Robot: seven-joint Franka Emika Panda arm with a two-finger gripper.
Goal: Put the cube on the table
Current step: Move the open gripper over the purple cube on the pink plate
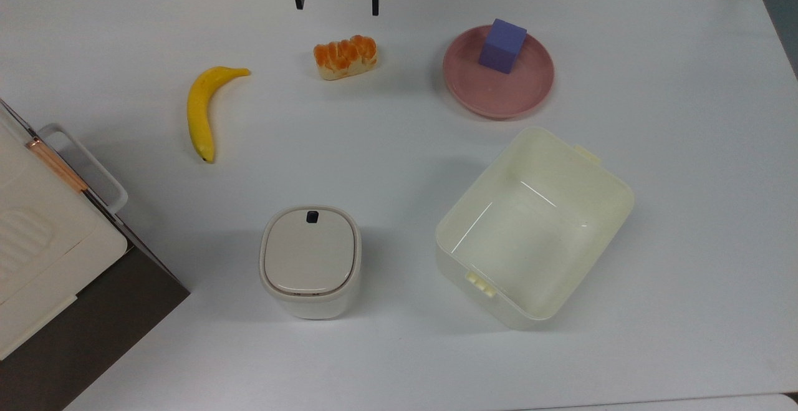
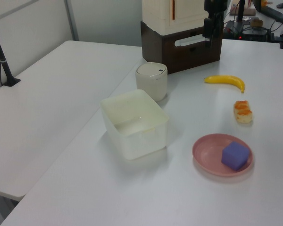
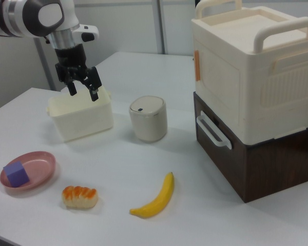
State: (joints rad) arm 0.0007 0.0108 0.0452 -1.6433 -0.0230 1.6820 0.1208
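Observation:
The purple-blue cube (image 1: pixel 502 45) rests on the pink plate (image 1: pixel 499 108) at the back right of the white table (image 1: pixel 686 149) in the top view. Its spot on the plate is the right side in the left view: cube (image 2: pixel 235 156), plate (image 2: pixel 207 150). In the right view the cube (image 3: pixel 16 174) and plate (image 3: pixel 41 164) are at the lower left. My gripper (image 1: pixel 337 2) hangs open and empty above the table's far edge, well to the top view's left of the cube. It also shows in the right view (image 3: pixel 83 92), high above the table.
A banana (image 1: pixel 201 108) and a piece of orange-topped bread (image 1: pixel 346 57) lie to the top view's left of the plate. A cream bin (image 1: pixel 536 224) and a small lidded white container (image 1: pixel 310 261) stand nearer. A cream box on a dark brown box (image 3: pixel 256 102) fills one table corner.

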